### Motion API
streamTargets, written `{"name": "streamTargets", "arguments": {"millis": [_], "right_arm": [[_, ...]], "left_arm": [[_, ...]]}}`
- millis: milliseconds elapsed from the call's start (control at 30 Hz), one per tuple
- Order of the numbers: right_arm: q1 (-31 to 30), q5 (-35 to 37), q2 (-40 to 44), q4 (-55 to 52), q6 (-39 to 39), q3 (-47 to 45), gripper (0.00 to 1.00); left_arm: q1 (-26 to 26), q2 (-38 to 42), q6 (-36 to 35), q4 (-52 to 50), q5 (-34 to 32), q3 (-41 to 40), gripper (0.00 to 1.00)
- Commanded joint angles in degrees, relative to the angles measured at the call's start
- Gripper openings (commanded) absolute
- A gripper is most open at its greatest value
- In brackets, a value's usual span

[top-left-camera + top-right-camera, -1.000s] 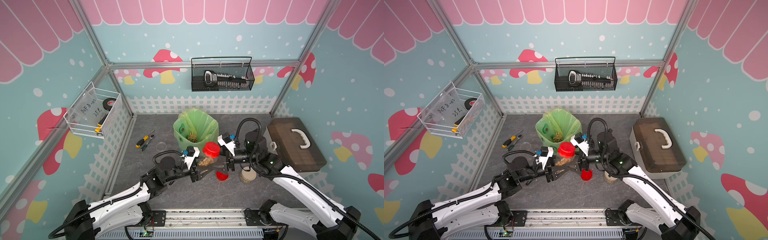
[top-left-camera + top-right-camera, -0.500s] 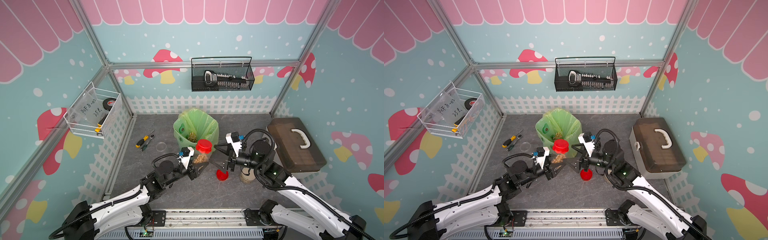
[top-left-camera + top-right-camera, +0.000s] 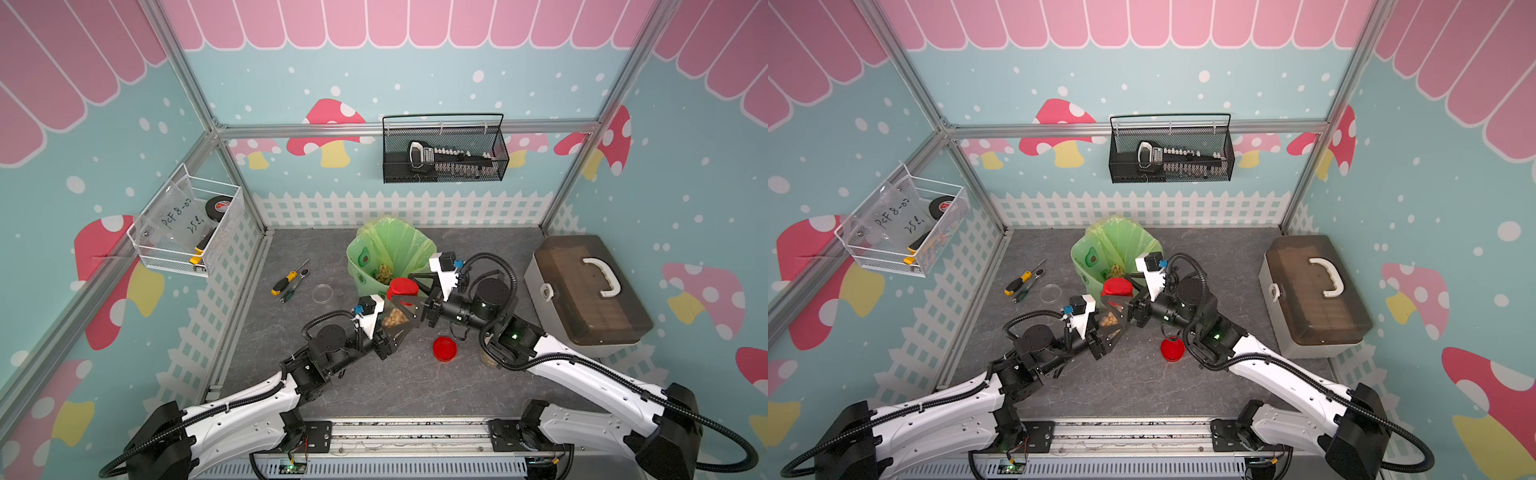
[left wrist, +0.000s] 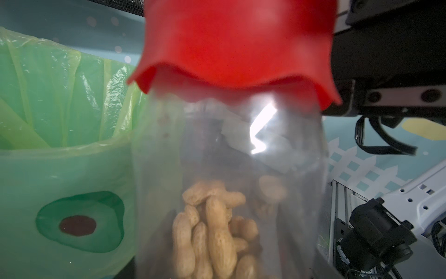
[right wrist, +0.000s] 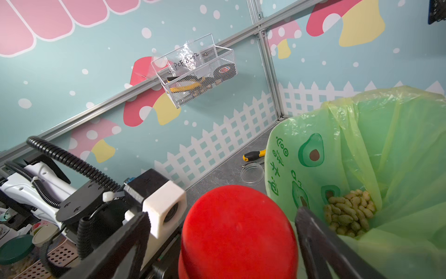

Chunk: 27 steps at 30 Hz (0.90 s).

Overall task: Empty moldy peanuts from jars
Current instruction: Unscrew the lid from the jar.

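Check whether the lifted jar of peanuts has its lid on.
Lid on. In the left wrist view the red lid caps the jar, with peanuts inside.

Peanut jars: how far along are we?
Done: one open jar looks empty, a loose lid lies on the table, peanuts sit in the bin. In hand: left hand grips the second jar, cap on, peanuts inside; right hand is open around the cap. Left: uncap, pour, then the third jar, half hidden under the right arm.
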State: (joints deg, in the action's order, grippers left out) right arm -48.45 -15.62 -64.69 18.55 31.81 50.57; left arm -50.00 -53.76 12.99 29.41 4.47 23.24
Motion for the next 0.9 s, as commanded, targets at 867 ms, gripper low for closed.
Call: {"name": "streamTargets", "arguments": {"millis": [867], "right_arm": [[3.4,-24.23,-5.09,-6.9,-2.11,17.01,0.52]], "left_arm": [[0.84,5.11,-0.44,-14.11,16.6,17.4,0.42]]}}
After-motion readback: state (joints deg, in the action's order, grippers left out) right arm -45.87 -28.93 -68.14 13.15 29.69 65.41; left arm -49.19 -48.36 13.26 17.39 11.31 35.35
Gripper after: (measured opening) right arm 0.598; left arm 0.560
